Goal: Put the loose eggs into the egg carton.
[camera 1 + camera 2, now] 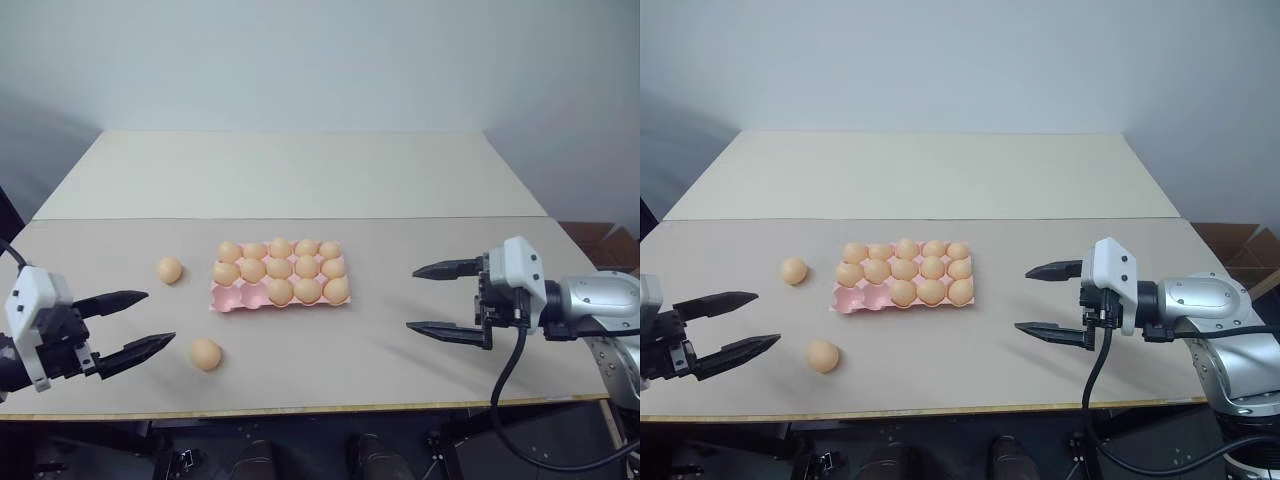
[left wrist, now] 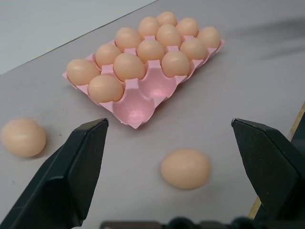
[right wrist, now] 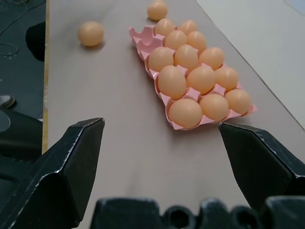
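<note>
Both hands empty, jaws wide: left hand, right hand. Egg carton mid-surface; two cups free at its near-left corner. Nearest loose egg at 7 o'clock of carton, second egg at 9 o'clock. Judgement: left hand should straddle the nearest egg, closing gently. Left wrist view shows the free cups' insides clearly.

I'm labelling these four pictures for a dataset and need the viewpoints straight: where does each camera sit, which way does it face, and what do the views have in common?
Left eye view: on the head, looking forward and down at the table; left gripper and right gripper show, both open.
Right eye view: its stereo twin, same scene.
Left wrist view: along the left fingers toward the nearer loose egg and the other loose egg.
Right wrist view: along the right fingers, facing the egg carton.
Shared: carton and both loose eggs show in all four.
</note>
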Robot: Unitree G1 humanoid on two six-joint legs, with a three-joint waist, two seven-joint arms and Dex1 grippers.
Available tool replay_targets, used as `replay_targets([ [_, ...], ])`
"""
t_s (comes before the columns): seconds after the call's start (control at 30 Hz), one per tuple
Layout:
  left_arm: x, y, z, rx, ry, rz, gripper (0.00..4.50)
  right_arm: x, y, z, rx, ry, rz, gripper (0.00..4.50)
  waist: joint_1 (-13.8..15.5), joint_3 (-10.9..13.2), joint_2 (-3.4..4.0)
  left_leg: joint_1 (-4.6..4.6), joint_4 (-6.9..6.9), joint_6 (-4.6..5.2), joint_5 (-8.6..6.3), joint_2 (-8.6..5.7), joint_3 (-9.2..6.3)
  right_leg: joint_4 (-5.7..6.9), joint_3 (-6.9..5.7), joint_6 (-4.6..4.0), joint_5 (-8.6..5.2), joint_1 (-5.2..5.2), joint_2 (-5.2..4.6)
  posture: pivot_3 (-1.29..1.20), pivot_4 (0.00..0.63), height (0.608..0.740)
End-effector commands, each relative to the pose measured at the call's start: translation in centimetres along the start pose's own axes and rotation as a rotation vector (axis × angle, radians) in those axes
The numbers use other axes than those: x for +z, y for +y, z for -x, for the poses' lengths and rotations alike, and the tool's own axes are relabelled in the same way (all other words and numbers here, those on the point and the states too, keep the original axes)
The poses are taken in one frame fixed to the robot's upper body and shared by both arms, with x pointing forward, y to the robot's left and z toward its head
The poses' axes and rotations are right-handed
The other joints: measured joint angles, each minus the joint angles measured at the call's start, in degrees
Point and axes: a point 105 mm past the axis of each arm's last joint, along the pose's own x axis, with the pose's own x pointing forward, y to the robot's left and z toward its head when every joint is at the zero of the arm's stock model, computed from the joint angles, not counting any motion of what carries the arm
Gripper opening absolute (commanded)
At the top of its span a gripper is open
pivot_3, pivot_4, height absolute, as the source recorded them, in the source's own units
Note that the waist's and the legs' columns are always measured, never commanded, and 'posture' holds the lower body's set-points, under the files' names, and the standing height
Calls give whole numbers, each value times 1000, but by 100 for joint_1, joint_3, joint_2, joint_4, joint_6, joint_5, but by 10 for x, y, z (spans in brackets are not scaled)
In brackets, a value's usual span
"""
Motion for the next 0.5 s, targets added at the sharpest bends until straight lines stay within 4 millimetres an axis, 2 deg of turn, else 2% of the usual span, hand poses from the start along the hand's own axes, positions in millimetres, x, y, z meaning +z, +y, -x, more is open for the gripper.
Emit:
replay_targets([
  [0.03, -4, -7, -1, -37, 54, -53, 4500, 11, 2, 5, -7, -18, 57, 4465, 2, 0, 0, 0, 0, 1, 0, -1, 0, -3, 0, 0, 0, 1, 0, 0, 150, 740],
  [0.2, -26, -18, -15, -97, 135, -91, 4500, 14, 1, 3, -8, -28, 61, 4465, 16, 0, 0, 0, 0, 17, 9, -2, 2, -3, 2, 1, 0, 1, -2, 0, 150, 740],
  [0.5, -59, -17, -53, -135, 198, -201, 4500, 18, 3, -2, -2, -47, 76, 4465, 114, 0, 0, 0, 1, 1, -1, -2, 2, -2, 2, 1, 1, 2, -1, 0, 150, 740],
])
